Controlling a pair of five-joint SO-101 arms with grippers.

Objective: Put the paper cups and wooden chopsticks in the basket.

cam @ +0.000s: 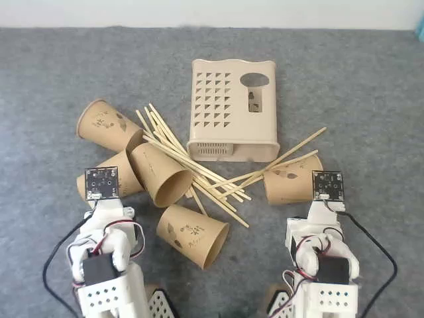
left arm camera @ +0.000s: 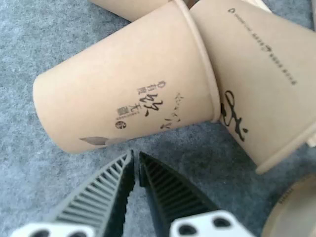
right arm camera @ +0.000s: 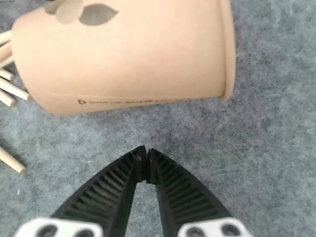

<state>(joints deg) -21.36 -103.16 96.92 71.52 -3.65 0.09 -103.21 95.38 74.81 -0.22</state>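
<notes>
Hanging low by the near edge, the left pincer (left arm camera: pixel 137 160) has its ribbed jaws pressed together, gripping nothing, tips over a strip of grey surface (left arm camera: pixel 44 163). Just ahead, a paper cup (left arm camera: pixel 123 94) lies on its side, and look, its rim butts right against a second cup (left arm camera: pixel 261 74).

Over to the right pincer (right arm camera: pixel 146 153): same story, jaws together and empty, a narrow band of surface between the tips and the right-hand cup (right arm camera: pixel 133 54), which is tipped over too. Ends of wooden chopsticks (right arm camera: pixel 10 89) crowd its base end; its rim end faces open ground.

Widening out, a fourth cup (cam: pixel 192 235) lies on its side between the left arm (cam: pixel 106 265) and the right arm (cam: pixel 321 265), and a fifth cup (cam: pixel 106 124) sits farther out toward the left edge. The chopsticks fan across the middle, some crossing, several tucked against the cups. Beyond them, toward the far edge, the basket (cam: pixel 232 112) lies with a perforated wall facing up.

Room to move? Open grey stretches run along the right edge and into both far corners; the middle is tight.
</notes>
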